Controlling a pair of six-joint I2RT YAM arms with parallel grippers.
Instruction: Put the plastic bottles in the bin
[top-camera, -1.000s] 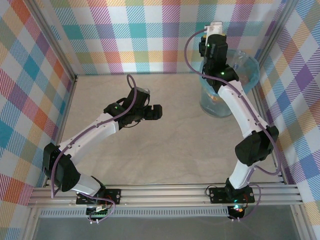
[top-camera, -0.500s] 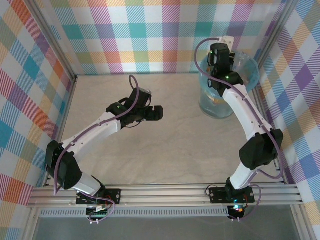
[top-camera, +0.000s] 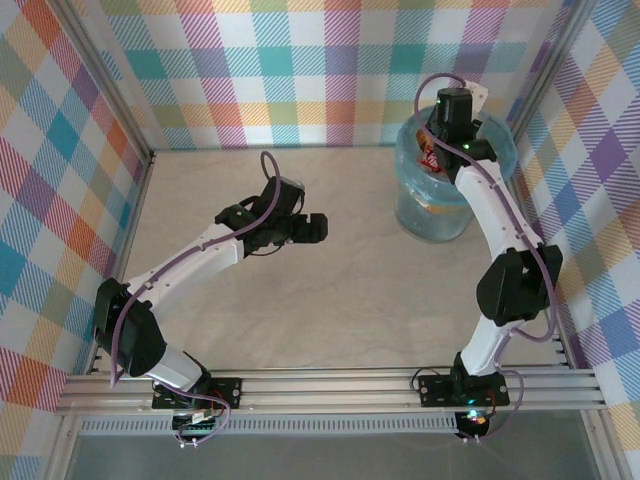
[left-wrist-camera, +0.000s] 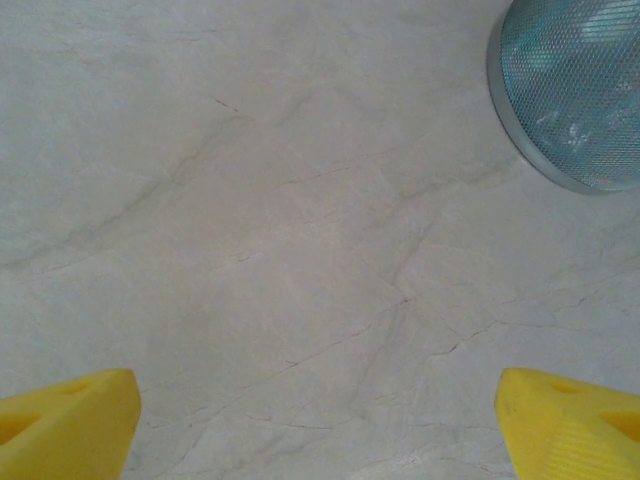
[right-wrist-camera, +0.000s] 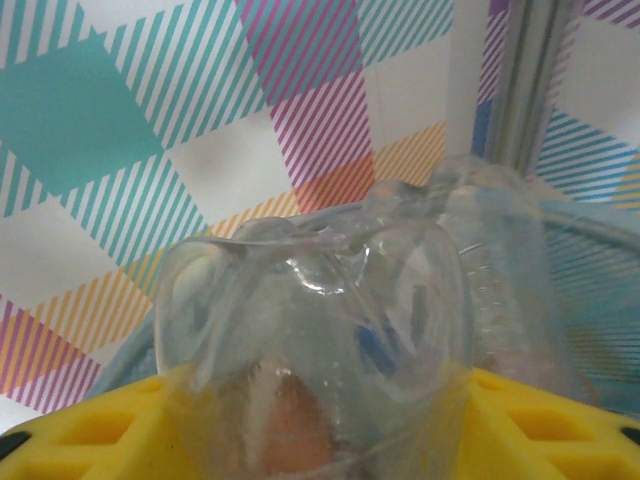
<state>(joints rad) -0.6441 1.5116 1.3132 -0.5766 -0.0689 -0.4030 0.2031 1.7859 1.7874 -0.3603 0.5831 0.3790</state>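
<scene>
A clear plastic bottle (right-wrist-camera: 310, 300) with a red label (top-camera: 432, 158) sits base-up between the yellow fingers of my right gripper (right-wrist-camera: 320, 400), which is opening to let it go. That gripper (top-camera: 440, 135) hangs over the opening of the bin (top-camera: 505, 140), a round blue-grey bin with a light-blue liner (right-wrist-camera: 600, 260). Through the bin wall I see orange and clear bottles (top-camera: 437, 205) lying inside. My left gripper (top-camera: 315, 228) hovers open over bare table at mid-left, nothing between its yellow fingertips (left-wrist-camera: 70, 420). The bin's mesh wall (left-wrist-camera: 575, 90) shows in the left wrist view's top right corner.
Checked cloth walls close the table (top-camera: 330, 300) on three sides, with metal posts at the corners (right-wrist-camera: 530, 80). The bin stands in the far right corner, close to the back wall. An aluminium rail (top-camera: 330, 385) carrying both arm bases runs along the near edge.
My right arm swung right from the bin's back-left rim to above its opening, lowering the bottle within the rim. The left arm has barely moved.
</scene>
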